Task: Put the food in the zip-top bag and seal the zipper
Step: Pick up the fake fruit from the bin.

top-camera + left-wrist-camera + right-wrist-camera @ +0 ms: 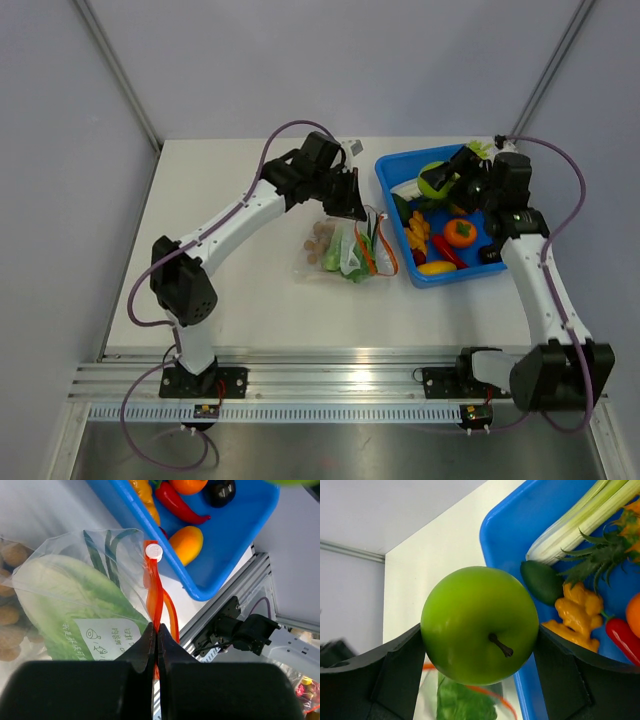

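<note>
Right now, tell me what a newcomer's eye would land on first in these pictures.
The bright green apple fills the right wrist view, clamped in the right gripper above the blue bin. Next, the left gripper pinches the orange-red zipper of the clear zip-top bag, beside the bin.

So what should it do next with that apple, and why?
Probably carry it across to the zip-top bag: the right hand grips the green apple by the blue bin, while the left hand pinches the zipper at the bag's mouth.
</note>
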Action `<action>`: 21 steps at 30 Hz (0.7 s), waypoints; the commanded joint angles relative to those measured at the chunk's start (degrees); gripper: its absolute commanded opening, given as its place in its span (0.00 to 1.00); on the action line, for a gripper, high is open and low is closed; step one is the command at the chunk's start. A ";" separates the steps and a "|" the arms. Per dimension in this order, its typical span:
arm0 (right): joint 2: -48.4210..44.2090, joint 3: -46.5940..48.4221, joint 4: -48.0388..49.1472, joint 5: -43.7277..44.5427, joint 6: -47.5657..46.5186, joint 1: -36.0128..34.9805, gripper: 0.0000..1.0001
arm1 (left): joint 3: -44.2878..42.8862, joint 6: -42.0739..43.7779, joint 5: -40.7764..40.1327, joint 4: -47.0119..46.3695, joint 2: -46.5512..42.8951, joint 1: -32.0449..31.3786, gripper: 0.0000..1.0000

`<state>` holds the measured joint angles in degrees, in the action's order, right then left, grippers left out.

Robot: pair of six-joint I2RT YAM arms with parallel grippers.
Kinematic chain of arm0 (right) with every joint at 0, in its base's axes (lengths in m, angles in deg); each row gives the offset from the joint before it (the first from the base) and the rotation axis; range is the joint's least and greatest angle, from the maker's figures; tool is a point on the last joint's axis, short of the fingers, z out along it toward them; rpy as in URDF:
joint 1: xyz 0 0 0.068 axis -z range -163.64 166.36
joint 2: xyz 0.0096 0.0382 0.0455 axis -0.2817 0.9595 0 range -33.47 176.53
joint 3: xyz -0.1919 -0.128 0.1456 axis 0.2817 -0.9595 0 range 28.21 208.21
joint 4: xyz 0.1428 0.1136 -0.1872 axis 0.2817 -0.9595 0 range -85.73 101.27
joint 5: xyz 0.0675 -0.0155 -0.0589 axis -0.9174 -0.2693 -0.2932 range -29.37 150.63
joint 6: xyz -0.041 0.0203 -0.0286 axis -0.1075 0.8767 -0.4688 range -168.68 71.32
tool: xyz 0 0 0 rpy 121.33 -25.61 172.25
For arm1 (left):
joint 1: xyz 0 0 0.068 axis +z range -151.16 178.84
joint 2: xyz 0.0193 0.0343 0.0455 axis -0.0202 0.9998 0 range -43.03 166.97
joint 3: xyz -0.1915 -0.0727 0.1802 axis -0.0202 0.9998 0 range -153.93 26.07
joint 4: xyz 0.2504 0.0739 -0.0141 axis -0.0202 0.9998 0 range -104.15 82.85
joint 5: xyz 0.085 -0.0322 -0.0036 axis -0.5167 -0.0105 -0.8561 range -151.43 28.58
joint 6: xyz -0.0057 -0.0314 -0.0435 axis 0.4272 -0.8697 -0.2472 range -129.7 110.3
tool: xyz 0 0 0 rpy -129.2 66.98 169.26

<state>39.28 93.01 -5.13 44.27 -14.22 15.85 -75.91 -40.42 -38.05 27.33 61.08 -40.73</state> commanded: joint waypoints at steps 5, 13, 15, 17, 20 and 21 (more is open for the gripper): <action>-16.49 -1.34 -14.60 0.80 -5.10 -0.01 0.52 | -16.21 -3.46 4.66 -3.69 8.64 -1.56 0.00; -21.77 -3.97 -16.03 -7.27 -1.94 -0.01 0.49 | -20.02 -4.96 5.89 -4.47 12.43 -1.56 0.00; -21.60 -4.85 -14.54 -10.51 -0.80 -0.01 0.49 | -19.23 -4.96 6.33 -4.65 12.16 -1.56 0.00; -21.60 -6.52 -12.44 -12.72 0.69 -0.01 0.49 | -18.88 -4.61 6.33 -4.38 11.55 -1.56 0.00; -21.60 -8.72 -10.76 -14.05 2.01 -1.06 0.49 | -19.05 -3.82 6.24 -3.25 11.02 -1.56 0.00; -21.25 -9.07 -10.06 -14.14 2.10 -1.94 0.49 | -18.96 -3.39 6.33 -2.98 10.67 -1.56 0.00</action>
<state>17.95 84.77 -19.36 34.07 -14.11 15.34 -92.80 -44.23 -34.57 26.93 73.85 -42.04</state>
